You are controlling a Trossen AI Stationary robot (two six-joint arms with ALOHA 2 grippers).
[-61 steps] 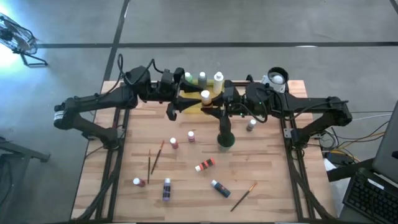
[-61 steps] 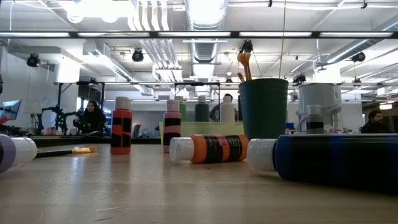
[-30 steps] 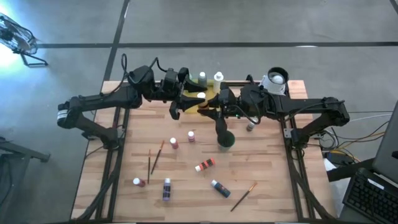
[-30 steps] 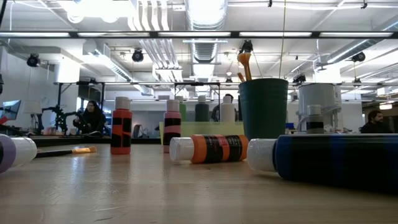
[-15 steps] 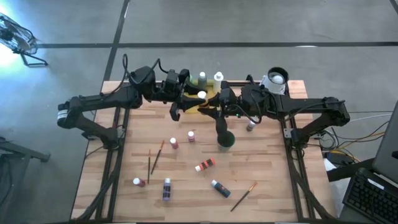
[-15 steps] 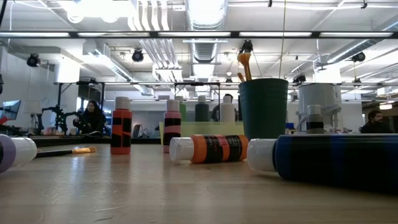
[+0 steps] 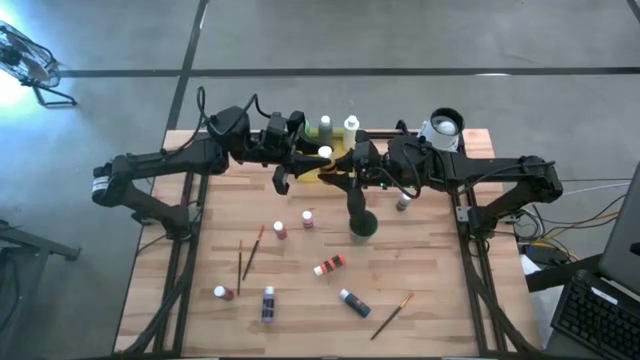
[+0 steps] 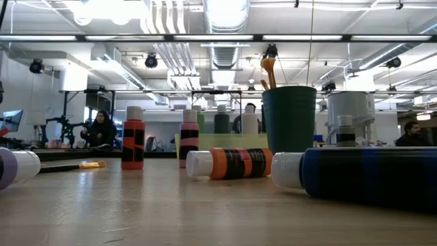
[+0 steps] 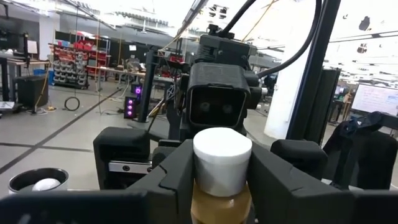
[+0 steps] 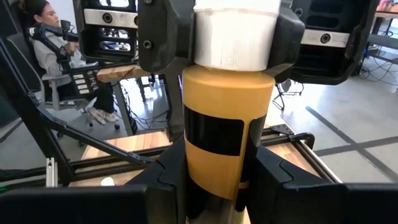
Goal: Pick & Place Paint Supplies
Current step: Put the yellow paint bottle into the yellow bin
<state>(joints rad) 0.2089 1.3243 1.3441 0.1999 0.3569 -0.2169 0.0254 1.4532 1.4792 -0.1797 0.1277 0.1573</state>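
An ochre paint bottle with a black label and a white cap stands upright in the air above the yellow tray, at the table's far middle. My left gripper comes from the left and is shut on its cap. My right gripper comes from the right and is shut on its body. Three white-capped bottles stand in the tray. More bottles and brushes lie on the table nearer me. My left gripper pinches the bottle's white cap between its two fingers, one on each side. The fingers come about level from the table's left. My right gripper pinches the lower part of the bottle's ochre body between its two fingers, about level from the table's right. The bottle stands upright, cap up, lifted clear of the tray and table.
A dark green cup with brushes in it stands just nearer than the grippers. A small bottle stands to its right, and a white round container sits at the far right. Lying bottles and a brush dot the near half.
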